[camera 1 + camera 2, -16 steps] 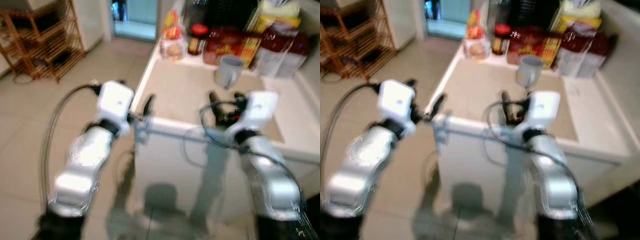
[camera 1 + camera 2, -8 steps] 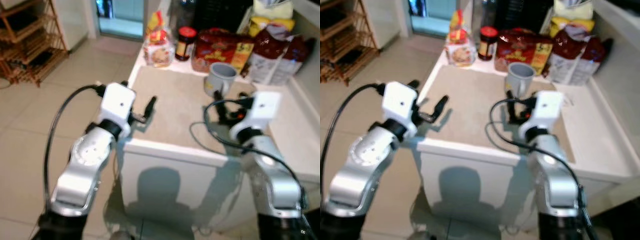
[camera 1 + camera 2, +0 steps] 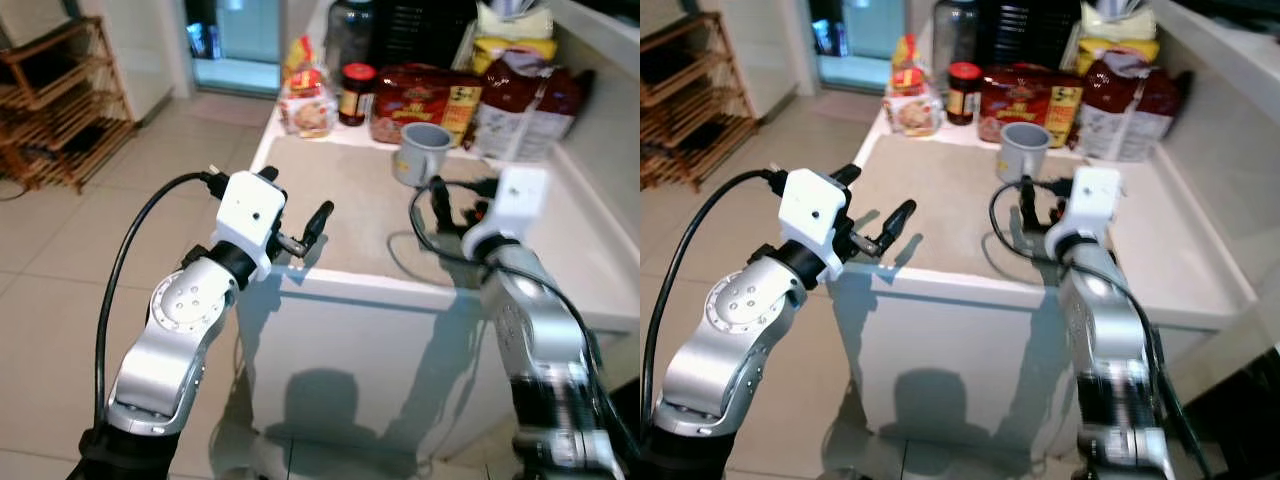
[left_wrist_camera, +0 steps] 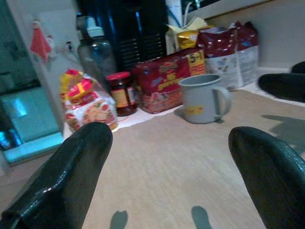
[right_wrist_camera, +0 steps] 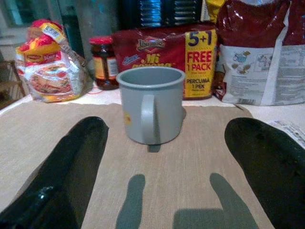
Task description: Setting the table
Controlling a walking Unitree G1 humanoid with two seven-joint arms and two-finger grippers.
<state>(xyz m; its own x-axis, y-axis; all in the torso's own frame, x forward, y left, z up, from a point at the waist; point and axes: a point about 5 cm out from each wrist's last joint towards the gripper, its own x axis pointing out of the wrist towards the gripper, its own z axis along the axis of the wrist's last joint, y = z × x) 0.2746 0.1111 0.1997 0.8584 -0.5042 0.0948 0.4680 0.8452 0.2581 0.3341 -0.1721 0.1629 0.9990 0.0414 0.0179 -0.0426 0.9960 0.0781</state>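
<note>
A grey mug (image 3: 420, 153) stands upright on a beige placemat (image 3: 365, 225) on the white table (image 3: 590, 290), its handle turned toward me. My right gripper (image 3: 458, 195) hovers open over the mat just short of the mug; in the right wrist view the mug (image 5: 151, 105) sits centred between the two black fingers (image 5: 71, 167), still apart from them. My left gripper (image 3: 295, 200) is open at the table's near left corner, above the mat's edge. From the left wrist view the mug (image 4: 202, 98) is farther off, and nothing lies between that gripper's fingers (image 4: 71, 167).
Along the table's back stand a noodle bag (image 3: 305, 95), a red-lidded jar (image 3: 355, 92), a red noodle pack (image 3: 425, 95), a red-and-white bag (image 3: 530, 115) and a dark bottle (image 3: 350, 30). A wall borders the right side. A wooden rack (image 3: 60, 110) stands across the tiled floor.
The view has drawn closer to the table and sharpened. Both arms have moved only a little, and the right gripper is now nearer the mug.
</note>
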